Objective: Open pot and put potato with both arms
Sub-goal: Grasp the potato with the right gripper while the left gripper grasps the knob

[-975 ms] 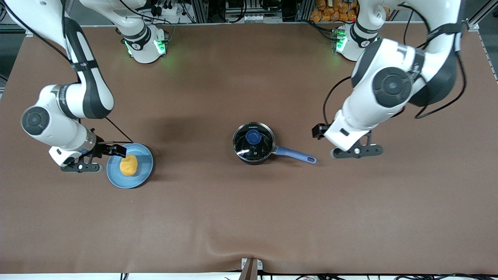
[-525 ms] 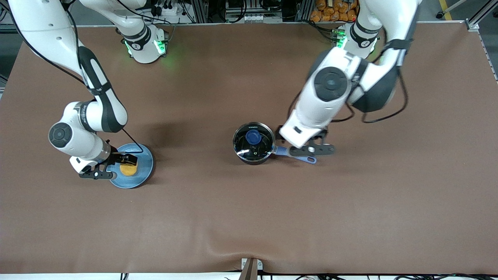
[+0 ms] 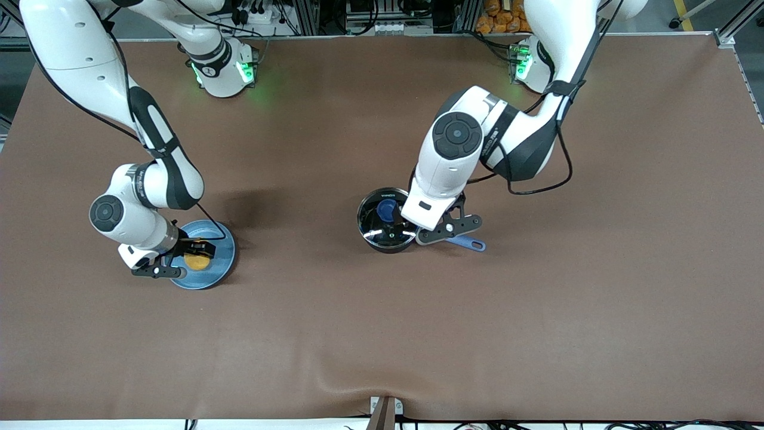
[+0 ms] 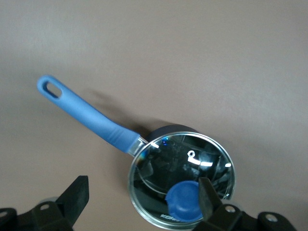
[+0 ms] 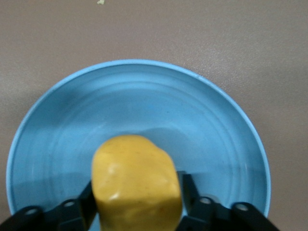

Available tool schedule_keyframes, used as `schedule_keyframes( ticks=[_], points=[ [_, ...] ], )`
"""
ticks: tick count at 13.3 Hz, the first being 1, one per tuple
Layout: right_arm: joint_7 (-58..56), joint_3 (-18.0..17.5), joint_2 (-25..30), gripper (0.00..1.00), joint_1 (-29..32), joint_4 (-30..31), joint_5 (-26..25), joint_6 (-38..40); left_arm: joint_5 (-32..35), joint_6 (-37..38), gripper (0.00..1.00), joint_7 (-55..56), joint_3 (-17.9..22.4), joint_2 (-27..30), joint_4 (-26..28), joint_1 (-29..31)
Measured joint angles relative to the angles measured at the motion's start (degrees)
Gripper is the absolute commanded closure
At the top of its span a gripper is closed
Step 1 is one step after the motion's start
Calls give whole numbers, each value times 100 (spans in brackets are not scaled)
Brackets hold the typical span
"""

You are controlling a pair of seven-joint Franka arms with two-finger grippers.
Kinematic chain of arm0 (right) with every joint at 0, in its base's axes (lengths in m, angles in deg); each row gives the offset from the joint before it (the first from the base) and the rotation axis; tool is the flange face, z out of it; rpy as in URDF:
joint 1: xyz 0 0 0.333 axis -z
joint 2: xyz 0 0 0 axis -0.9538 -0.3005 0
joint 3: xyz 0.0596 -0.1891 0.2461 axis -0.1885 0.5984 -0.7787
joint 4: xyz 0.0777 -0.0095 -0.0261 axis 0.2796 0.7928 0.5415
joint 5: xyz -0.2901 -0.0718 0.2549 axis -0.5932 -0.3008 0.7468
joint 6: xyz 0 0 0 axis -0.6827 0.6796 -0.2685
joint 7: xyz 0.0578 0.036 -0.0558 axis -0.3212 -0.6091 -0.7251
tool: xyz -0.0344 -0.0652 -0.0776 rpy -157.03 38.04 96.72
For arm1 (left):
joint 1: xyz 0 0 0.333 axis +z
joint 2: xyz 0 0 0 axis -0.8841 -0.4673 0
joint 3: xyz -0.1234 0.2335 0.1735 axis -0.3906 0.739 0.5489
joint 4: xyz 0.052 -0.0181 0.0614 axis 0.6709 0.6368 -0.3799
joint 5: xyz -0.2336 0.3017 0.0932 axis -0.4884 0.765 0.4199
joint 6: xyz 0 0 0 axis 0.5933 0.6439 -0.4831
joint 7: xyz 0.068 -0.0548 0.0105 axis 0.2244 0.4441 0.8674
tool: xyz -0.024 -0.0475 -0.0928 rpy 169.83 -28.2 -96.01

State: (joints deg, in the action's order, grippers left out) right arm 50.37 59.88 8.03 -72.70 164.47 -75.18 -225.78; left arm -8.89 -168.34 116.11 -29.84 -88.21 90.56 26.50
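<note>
My right gripper (image 3: 194, 254) is down on the flat light-blue round plate (image 3: 222, 263), toward the right arm's end of the table. Its dark fingers (image 5: 188, 192) sit on either side of the yellow-orange oval potato (image 5: 136, 180), closing in on it but not yet clamped. The potato rests on the plate, touching the glaze.

My left gripper (image 3: 399, 226) hangs over the small round black saucepan (image 3: 385, 242) near the table's middle. Its two dark fingers (image 4: 207, 197) are spread wide, grasping nothing; one is right beside the blue knob (image 4: 184, 201) of the glass lid (image 4: 192, 163), the other well apart from it, over bare cloth. The lid is seated on the pot, reflections across the glass. The long blue handle (image 4: 89, 118) with a hanging hole sticks out toward the left arm's end of the table.

The table (image 3: 382, 334) is covered with a plain brown cloth, slightly puckered at the edge nearest the front camera, where a small bracket (image 3: 385, 412) shows. Both arm bases (image 3: 221, 68) show green lights. Along the far edge of the table, by the arm bases, are metal frames, cables and a bag of orange items (image 3: 507, 15).
</note>
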Motion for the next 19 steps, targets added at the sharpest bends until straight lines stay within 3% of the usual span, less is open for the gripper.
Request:
schedule_keyframes(
  ticks=[3, 7, 12, 19],
  points=[
    [0, -7, 2, 78, -2, -55, 1, 78, 0, -256, 0, 927, -4, -204, -3, -200],
    [2, -40, 125, 78, -23, -482, 2, 799, 0, -445, 0, 1889, -3, -301, -12, -460],
    [376, -74, 516, 78, -388, -577, 14, 1100, 0, -548, 0, 2106, -1, -443, -25, -564],
    [1922, -114, 555, 78, -1343, -740, 18, 1098, 0, -818, 0, 2156, 3, -779, -49, -656]
  ],
)
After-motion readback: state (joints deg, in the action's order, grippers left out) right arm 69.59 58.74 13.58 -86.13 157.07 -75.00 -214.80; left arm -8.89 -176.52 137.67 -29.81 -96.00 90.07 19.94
